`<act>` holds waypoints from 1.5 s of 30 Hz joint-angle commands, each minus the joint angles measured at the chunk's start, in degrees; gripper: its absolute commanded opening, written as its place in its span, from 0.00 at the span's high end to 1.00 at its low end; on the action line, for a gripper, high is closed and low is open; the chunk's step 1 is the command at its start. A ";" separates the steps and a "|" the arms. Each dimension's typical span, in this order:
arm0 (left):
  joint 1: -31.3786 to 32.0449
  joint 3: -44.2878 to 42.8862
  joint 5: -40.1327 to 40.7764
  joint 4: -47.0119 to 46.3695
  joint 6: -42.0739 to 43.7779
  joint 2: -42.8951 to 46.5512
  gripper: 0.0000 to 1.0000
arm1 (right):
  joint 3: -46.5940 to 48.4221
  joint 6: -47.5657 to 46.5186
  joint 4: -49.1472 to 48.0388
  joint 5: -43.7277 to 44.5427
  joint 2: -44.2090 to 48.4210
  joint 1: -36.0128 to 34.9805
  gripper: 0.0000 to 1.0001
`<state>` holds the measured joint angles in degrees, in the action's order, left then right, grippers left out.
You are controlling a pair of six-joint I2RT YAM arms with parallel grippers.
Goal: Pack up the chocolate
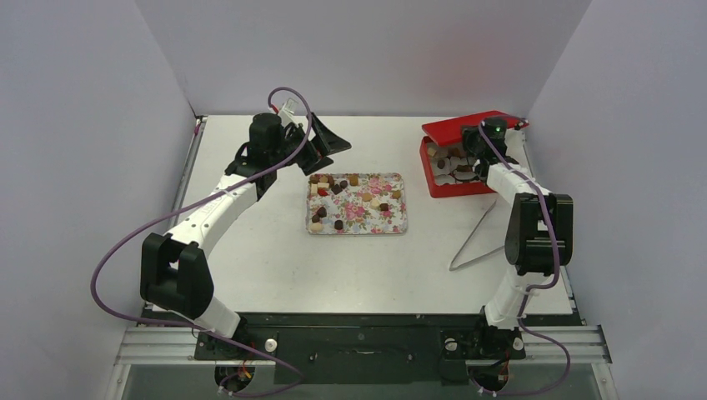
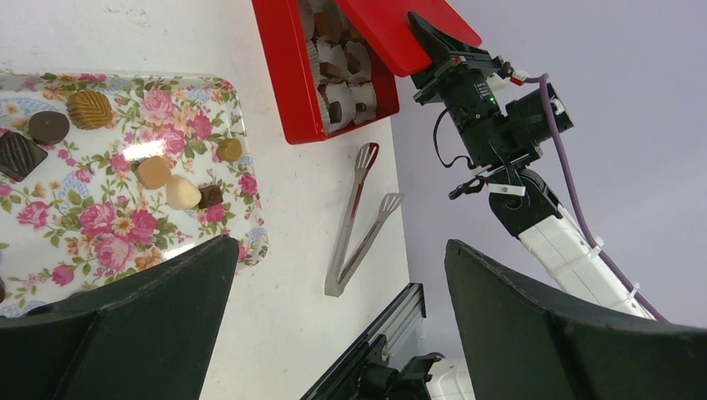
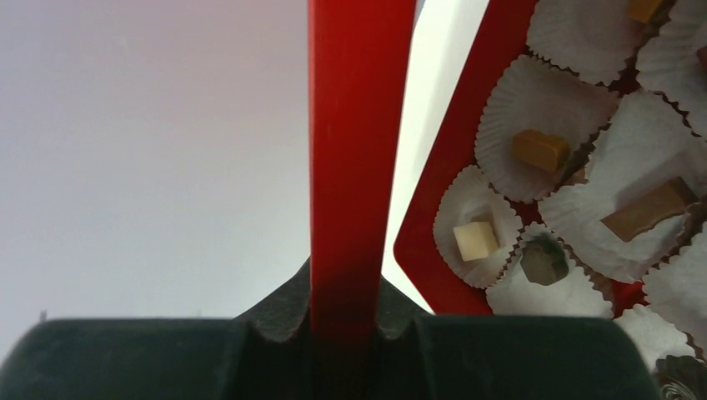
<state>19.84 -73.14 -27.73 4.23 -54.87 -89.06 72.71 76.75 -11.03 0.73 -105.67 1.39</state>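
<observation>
Chocolate [image 2: 154, 172] lies in two places. A good dozen pieces are scattered over the flowered tray [image 2: 117, 221] in the middle of the desk [image 1: 275, 267]. A handful already sit in the white paper cups [image 3: 534, 100] of the red box [image 2: 283, 75] at the far right. We judge the packing partly done: most pieces have yet to cross, though nearly every cup in view holds a piece.

Our right hand [image 3: 346, 325] is clamped tight on the edge of the red lid [image 3: 358, 125], holding it tipped up over the box's far side, its arm reaching forward along the desk's right edge. Our left hand [image 2: 338, 250] hangs above the tray's far left corner, fingers spread wide with nothing between them. Metal tongs [image 2: 335, 283] lie on the desk between tray and right arm, untouched.
</observation>
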 commanded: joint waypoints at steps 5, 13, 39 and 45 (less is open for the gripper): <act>0.20 -0.80 0.13 -0.39 1.19 0.90 0.06 | -0.30 5.92 2.52 5.06 1.87 -0.52 1.00; 0.20 -0.37 0.13 -0.25 1.26 1.04 0.06 | -2.78 8.31 0.69 5.20 2.16 -0.57 1.00; 0.20 0.52 1.24 0.57 1.58 -1.36 0.06 | -15.75 15.67 -7.18 5.17 6.94 -0.51 1.00; 0.20 0.79 1.89 1.34 2.18 -1.94 0.06 | -18.22 15.83 -8.06 4.40 7.95 -0.51 0.92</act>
<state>19.84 -72.44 -26.92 5.48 -54.54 -90.59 55.79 86.74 -18.79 2.59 -101.65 1.04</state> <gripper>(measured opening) 0.941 0.091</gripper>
